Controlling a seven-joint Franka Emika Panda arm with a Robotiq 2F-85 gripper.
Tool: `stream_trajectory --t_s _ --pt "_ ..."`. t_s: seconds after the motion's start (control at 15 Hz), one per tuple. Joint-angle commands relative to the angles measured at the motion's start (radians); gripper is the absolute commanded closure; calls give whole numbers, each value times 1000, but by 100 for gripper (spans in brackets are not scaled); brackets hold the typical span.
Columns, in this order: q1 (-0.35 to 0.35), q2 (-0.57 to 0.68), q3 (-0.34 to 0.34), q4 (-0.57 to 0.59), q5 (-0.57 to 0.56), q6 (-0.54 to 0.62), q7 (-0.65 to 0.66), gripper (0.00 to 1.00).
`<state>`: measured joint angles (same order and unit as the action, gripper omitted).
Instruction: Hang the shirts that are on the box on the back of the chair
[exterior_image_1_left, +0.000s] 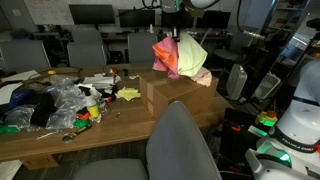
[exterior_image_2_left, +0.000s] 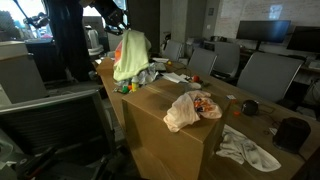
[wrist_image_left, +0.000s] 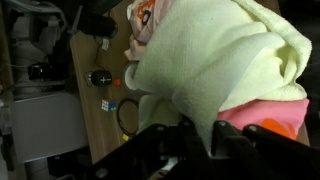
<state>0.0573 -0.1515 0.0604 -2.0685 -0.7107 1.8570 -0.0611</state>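
Observation:
My gripper (wrist_image_left: 205, 140) is shut on a fold of the pale yellow shirt (wrist_image_left: 220, 60), and the coral-pink shirt (wrist_image_left: 275, 112) is bunched up in the same hold. Both exterior views show the two garments hanging in the air from the gripper (exterior_image_1_left: 173, 34) (exterior_image_2_left: 124, 30), above and beside the box (exterior_image_1_left: 172, 96) (exterior_image_2_left: 165, 140). The peach-cream printed shirt (exterior_image_2_left: 192, 108) (exterior_image_1_left: 203, 77) lies crumpled on the box's flat top. The grey chair (exterior_image_1_left: 182, 145) stands in the foreground in front of the box, with its backrest bare.
A long wooden table (exterior_image_1_left: 120, 122) carries a heap of clutter (exterior_image_1_left: 55, 100) beside the box. A white cloth (exterior_image_2_left: 250, 148) and dark round objects (exterior_image_2_left: 290, 132) lie on the table past the box. Other grey chairs (exterior_image_2_left: 265, 75) and monitors (exterior_image_1_left: 92, 14) stand behind.

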Motion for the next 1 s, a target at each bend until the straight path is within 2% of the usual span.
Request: stream_trajectory --t_s 0.0,0.27,0.93 --pt "22 -88 0 -56 38 -4 -210 97" --pt "47 -125 -1 -78 72 -4 -409 97" --pt "126 -170 15 -108 228 -9 -740 97"
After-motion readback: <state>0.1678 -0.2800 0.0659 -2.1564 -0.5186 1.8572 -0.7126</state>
